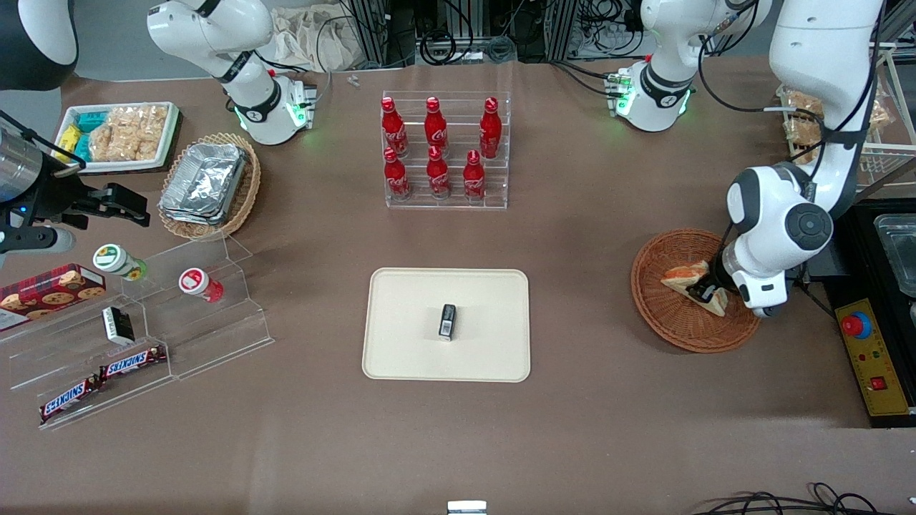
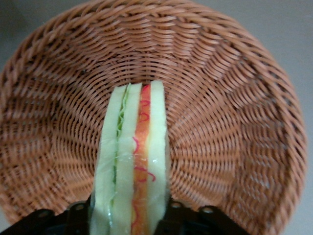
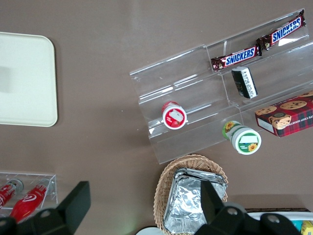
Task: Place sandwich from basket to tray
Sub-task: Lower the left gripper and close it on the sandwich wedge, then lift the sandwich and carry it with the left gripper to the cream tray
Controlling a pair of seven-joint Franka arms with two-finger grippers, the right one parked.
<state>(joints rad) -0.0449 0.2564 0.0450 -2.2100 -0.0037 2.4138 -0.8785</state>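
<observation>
Brown tabletop (image 1: 608,236) is filling the front view. Flat cream-beige rectangular tray (image 1: 408,343) is sitting mid-table with a small dark packet (image 1: 447,320) lying on it. Round reddish-brown woven wicker basket (image 1: 662,318) is sitting toward the working arm's end, well apart from the tray. Left arm's gripper (image 1: 707,292) is reaching down into the basket, sitting on a triangular white-bread sandwich wedge (image 1: 685,275), partly hidden by the arm.

Wrist view: sandwich (image 2: 132,161), clear-wrapped, is showing its cut edge with green and orange-red filling, standing against the basket (image 2: 220,98) weave. Black fingertips (image 2: 178,213) are pressing against both bread faces, so the gripper (image 2: 129,220) is clamping the sandwich, jaws about one sandwich-thickness apart.

Right wrist view: tray corner (image 3: 24,78), clear stand with snacks, foil package in a basket, red bottles.
</observation>
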